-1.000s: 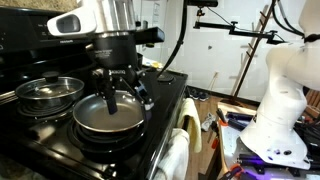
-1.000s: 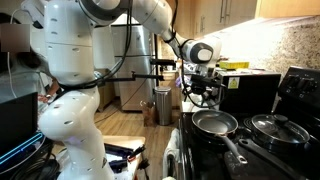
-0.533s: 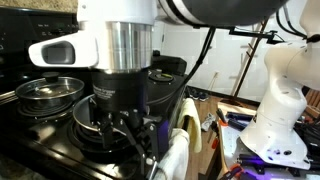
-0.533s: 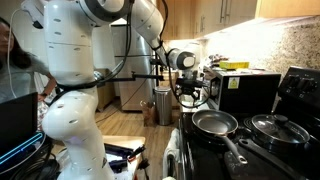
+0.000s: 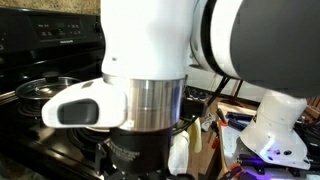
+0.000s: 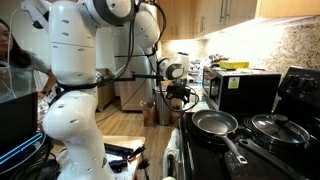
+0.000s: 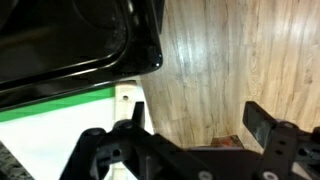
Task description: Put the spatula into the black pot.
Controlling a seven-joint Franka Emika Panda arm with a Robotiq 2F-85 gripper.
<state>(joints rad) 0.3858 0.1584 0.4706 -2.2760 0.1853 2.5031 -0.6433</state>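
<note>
Hand (image 7: pixel 195 118) spread apart, empty, over wooden floor (image 7: pixel 230 60), frying pan (image 6: pixel 213 123) empty, steel pot (image 6: pixel 275 128) beside it.

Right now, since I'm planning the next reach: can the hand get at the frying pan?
Probably yes, but not from this pose: the hand hangs off the edge of the stove over the wooden floor, away from the frying pan. Nothing visible blocks the way.
</note>
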